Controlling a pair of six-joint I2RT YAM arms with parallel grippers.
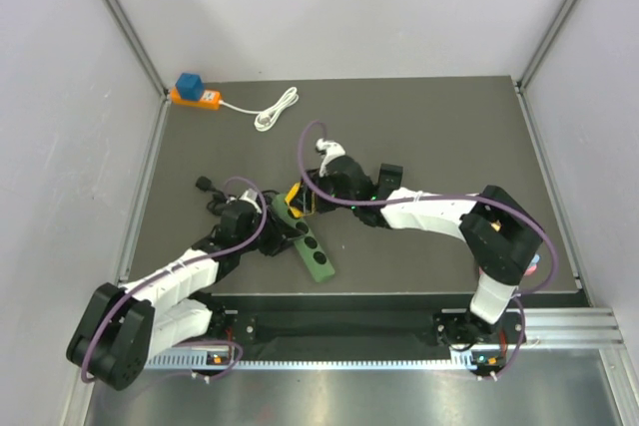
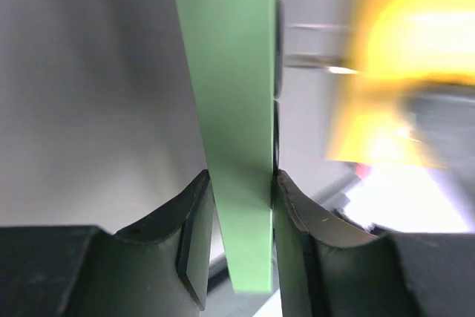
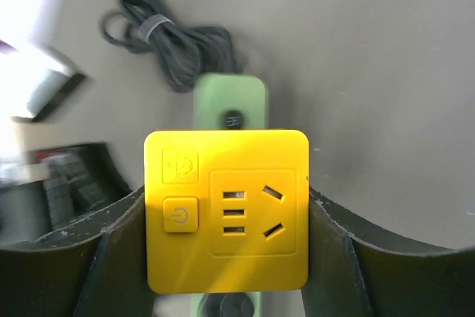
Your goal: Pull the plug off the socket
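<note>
A green socket strip (image 1: 312, 246) is held up off the dark table between the arms. My left gripper (image 2: 241, 180) is shut on the strip (image 2: 230, 72), one finger on each face, near its middle. A yellow cube plug (image 3: 226, 213) with a power button sits over the strip (image 3: 228, 98), and my right gripper (image 3: 226, 198) is shut on its two sides. In the left wrist view the plug (image 2: 415, 57) is a yellow blur to the right of the strip, with its metal prongs (image 2: 315, 61) showing bare between the two. From above, the plug (image 1: 295, 194) is at the strip's far end.
The strip's black cord (image 1: 222, 197) lies coiled to the left of the left gripper (image 1: 266, 237). An orange and blue adapter (image 1: 195, 92) with a white cable (image 1: 277, 109) sits at the back left. Grey walls close in the table on three sides.
</note>
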